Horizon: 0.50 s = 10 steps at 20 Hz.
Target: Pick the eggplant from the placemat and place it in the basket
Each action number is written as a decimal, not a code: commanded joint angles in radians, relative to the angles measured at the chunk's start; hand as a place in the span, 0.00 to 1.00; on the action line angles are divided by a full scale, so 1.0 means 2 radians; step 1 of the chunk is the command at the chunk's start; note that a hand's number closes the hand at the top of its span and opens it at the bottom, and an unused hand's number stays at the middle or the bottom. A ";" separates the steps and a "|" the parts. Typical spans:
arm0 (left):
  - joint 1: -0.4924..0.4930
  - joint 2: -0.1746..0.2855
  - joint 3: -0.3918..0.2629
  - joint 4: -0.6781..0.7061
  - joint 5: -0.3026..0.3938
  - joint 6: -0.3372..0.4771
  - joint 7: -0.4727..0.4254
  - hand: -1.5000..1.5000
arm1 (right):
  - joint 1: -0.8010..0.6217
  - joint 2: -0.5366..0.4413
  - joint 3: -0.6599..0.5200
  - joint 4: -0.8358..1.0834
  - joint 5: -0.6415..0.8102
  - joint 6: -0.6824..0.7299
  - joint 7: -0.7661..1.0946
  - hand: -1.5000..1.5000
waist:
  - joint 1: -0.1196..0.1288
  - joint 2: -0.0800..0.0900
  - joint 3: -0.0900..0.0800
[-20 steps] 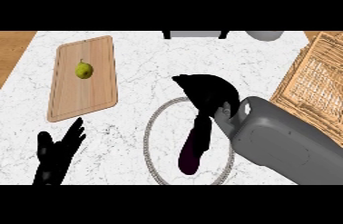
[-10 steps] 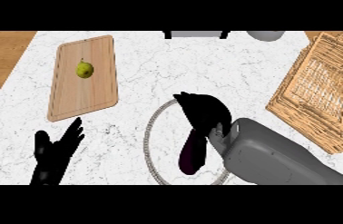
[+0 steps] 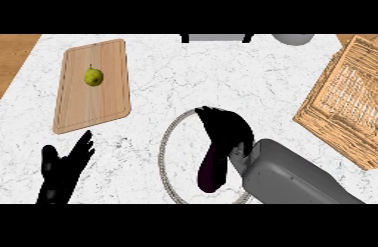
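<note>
A dark purple eggplant (image 3: 210, 172) lies lengthwise on a round white placemat (image 3: 168, 152) with a grey rim, at the counter's near middle. My right hand (image 3: 224, 128) hovers over the eggplant's far end and hides it. Its fingers reach out toward the upper left, and its thumb sits beside the eggplant's right side. No closed grip on the eggplant shows. The wicker basket (image 3: 345, 97) stands at the right edge, apart from the hand. My left hand (image 3: 63, 167) rests open at the lower left, fingers up.
A wooden cutting board (image 3: 94, 96) with a green pear (image 3: 92, 76) lies at the far left. A dark appliance base (image 3: 214, 38) and a grey bowl (image 3: 294, 39) sit at the back edge. White marble counter lies between the placemat and the basket.
My right hand has drawn back toward me and come down over the eggplant's far end. The eggplant, the basket and my left hand stay where they were.
</note>
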 commanded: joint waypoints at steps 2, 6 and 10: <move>-0.002 -0.023 -0.008 0.022 -0.017 0.016 0.016 0.50 | 0.044 0.005 0.000 0.000 0.048 0.003 -0.005 0.00 | -0.001 0.003 -0.004; 0.009 -0.006 0.012 0.023 -0.007 -0.010 0.015 0.50 | 0.028 0.034 -0.033 0.038 0.063 0.025 -0.020 0.00 | 0.002 0.003 -0.004; -0.006 -0.020 0.000 0.014 -0.026 0.003 0.034 0.50 | 0.039 0.061 -0.027 0.074 0.106 0.020 -0.043 0.00 | 0.002 0.003 -0.004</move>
